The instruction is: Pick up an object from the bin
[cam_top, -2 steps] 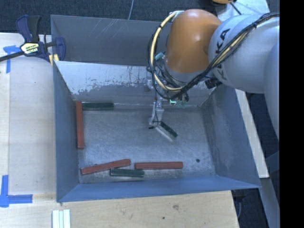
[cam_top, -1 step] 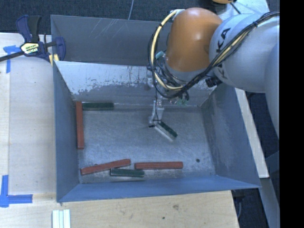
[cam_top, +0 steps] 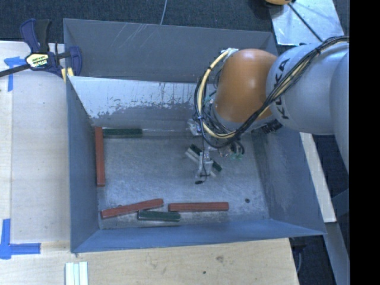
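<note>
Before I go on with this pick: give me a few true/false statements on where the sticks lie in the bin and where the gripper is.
1. An upright red-brown stick lies along the left wall of the bin. True.
2. The gripper is over the bin's near left corner. False: it is over the middle of the floor, somewhat to the right.
3. A dark green stick lies by the far wall, at the left. True.
4. Nothing lies by the near wall. False: a tilted red-brown stick, a level red-brown stick and a second dark green stick lie there.
</note>
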`<state>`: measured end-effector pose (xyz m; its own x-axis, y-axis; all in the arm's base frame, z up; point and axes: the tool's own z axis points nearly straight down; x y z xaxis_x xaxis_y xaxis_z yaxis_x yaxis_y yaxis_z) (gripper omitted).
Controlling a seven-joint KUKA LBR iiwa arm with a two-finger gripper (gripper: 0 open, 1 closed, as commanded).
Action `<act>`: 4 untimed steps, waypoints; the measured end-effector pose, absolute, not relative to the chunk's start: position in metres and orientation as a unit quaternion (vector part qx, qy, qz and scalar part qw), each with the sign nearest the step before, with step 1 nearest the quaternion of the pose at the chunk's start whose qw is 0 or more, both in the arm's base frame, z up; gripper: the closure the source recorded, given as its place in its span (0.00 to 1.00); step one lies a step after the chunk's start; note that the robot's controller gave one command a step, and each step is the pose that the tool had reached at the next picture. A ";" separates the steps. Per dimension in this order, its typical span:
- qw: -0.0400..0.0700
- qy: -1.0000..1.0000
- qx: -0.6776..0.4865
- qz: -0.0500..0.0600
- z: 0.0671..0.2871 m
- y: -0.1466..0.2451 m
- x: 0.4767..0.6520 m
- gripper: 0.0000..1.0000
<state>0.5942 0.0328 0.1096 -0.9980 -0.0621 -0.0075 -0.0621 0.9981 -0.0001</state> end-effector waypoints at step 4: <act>0.002 0.967 -0.254 0.000 0.083 -0.070 0.606 1.00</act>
<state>0.6062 -0.0704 0.0827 -0.8714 -0.4905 -0.0045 -0.4905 0.8714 -0.0022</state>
